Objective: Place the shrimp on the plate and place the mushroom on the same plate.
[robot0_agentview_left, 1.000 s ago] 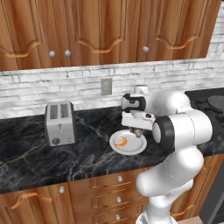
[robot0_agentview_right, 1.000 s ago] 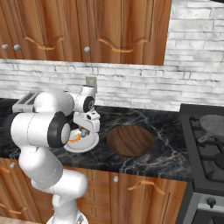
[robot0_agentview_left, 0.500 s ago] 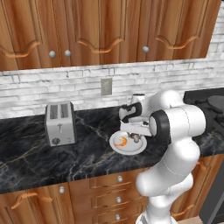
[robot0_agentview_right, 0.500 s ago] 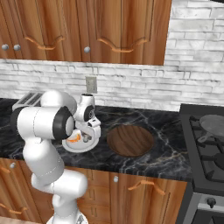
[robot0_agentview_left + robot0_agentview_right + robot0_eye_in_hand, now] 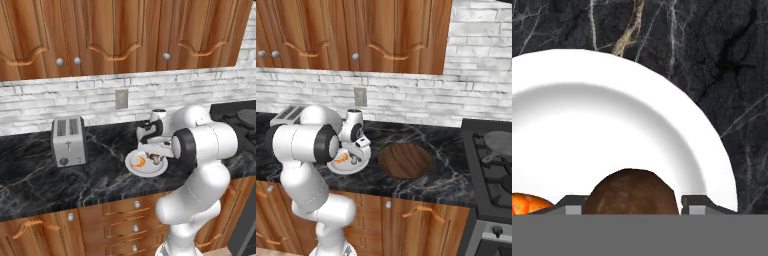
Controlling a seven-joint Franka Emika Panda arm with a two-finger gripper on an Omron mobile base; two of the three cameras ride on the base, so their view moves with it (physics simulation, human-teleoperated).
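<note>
- Left base view: gripper (image 5: pixel 156 159) sits low over the plate (image 5: pixel 134 168) at frame centre, on the dark marble counter (image 5: pixel 40 185). Shrimp (image 5: pixel 140 161) lies on the plate's left half; mushroom (image 5: pixel 156 160) is just right of it, under the fingertips.
- Toaster (image 5: pixel 68 141) stands at centre-left, well apart from the plate. Wall outlet (image 5: pixel 120 99) is in the brick backsplash above.
- Right base view: plate (image 5: pixel 361 167) appears at centre-left, partly behind the white arm; shrimp (image 5: pixel 342 159) shows as an orange patch, w/ the gripper (image 5: pixel 356 159) just right of it. Round brown wooden board (image 5: pixel 405 160) lies beside the plate toward frame centre; frying pan (image 5: pixel 499 142) sits on the stove at right edge.
- Hand view: plate (image 5: pixel 612 130) takes up most of the frame's left & centre, counter (image 5: pixel 732 60) at top & right. Mushroom (image 5: pixel 631 192), brown cap, is at bottom centre between the two fingertips (image 5: pixel 696 205); a narrow gap shows on the right side of the cap, so the fingers look parted & not pinching it. Whether it touches either pad: cannot tell for sure.
- Shrimp (image 5: pixel 527 204) at bottom left, on the plate, near the mushroom.
</note>
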